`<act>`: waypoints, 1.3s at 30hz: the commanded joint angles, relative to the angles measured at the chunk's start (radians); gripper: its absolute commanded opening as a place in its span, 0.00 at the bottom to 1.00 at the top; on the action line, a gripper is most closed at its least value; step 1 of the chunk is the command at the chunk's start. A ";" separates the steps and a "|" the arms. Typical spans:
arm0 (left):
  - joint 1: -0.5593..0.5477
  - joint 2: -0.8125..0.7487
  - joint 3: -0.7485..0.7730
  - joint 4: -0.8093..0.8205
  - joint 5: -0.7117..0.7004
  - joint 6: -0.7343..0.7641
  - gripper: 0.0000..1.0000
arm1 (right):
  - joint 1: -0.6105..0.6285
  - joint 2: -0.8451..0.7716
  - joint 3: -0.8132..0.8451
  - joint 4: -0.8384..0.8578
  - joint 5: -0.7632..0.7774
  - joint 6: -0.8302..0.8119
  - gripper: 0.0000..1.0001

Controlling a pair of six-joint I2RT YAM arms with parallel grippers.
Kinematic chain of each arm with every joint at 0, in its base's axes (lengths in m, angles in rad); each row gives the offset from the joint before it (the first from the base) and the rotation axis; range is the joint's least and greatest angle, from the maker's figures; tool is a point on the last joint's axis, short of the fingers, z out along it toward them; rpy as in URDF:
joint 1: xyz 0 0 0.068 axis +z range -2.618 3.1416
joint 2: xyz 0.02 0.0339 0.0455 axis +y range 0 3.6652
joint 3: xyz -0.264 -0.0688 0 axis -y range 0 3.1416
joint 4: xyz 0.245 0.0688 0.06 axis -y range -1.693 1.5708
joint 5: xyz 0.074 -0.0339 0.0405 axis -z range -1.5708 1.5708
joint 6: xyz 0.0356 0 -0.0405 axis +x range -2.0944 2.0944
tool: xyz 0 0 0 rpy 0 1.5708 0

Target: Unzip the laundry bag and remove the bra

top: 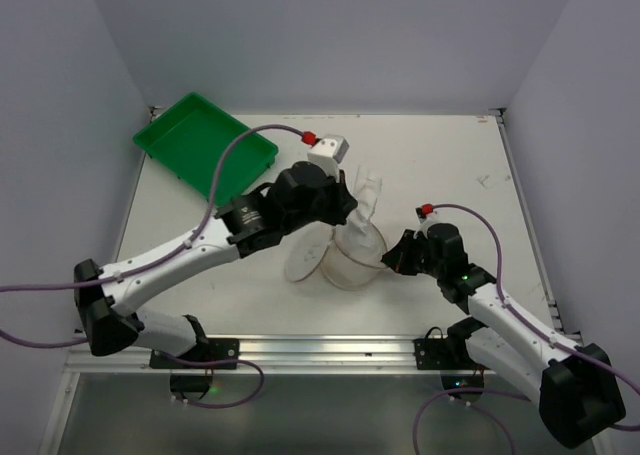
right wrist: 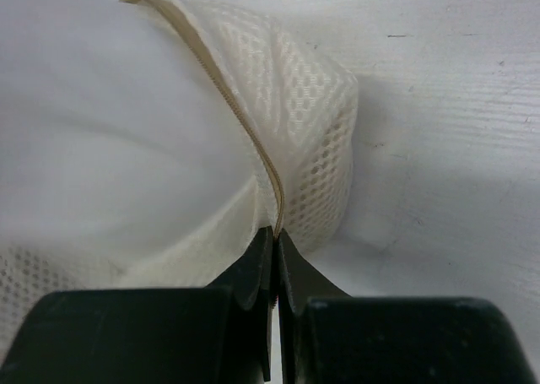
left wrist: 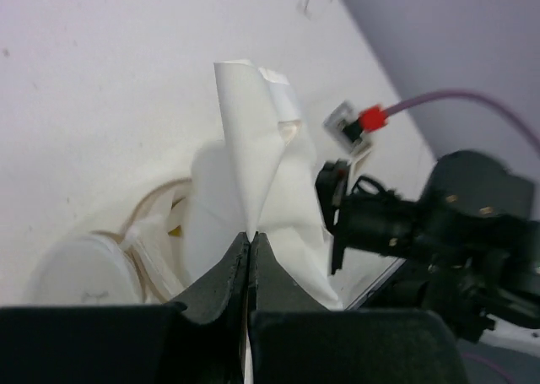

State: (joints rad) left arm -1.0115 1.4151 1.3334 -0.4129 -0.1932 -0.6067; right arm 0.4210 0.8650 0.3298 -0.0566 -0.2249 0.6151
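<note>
Two arms meet at the laundry bag (top: 352, 260), which sits on the white tabletop (top: 450, 165) a little toward 6 o'clock from its centre; the bag is unzipped, and its round lid (top: 305, 255) is folded out at the bag's 9 o'clock side.

The left gripper (top: 350, 207) hangs at the bag's 12 o'clock edge; in the left wrist view its fingers (left wrist: 224, 278) are pressed together on a fold of white fabric, the bra (left wrist: 253, 164), which stands up from the bag's mouth in a creased peak; whether its lower end is clear of the bag I cannot tell.

The right gripper (top: 388, 262) is at the bag's 3 o'clock side; in the right wrist view its fingers (right wrist: 253, 270) are clamped on the tan zip tape (right wrist: 224, 97) where it runs along the cream mesh wall; the mesh bulges out on both sides of the grip and rests on the tabletop.

A green rectangular tray (top: 205, 140) lies in the tabletop's 10 o'clock corner, set at a slant and well apart from the bag.
</note>
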 commanded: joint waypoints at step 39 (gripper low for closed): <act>0.857 0.070 0.357 0.126 -0.207 0.059 0.00 | 0.004 0.012 0.055 -0.035 -0.037 -0.069 0.00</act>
State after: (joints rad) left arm -0.1635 1.5108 1.7153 -0.3805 -0.3702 -0.4911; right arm 0.4210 0.8703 0.3332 -0.0975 -0.2359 0.5739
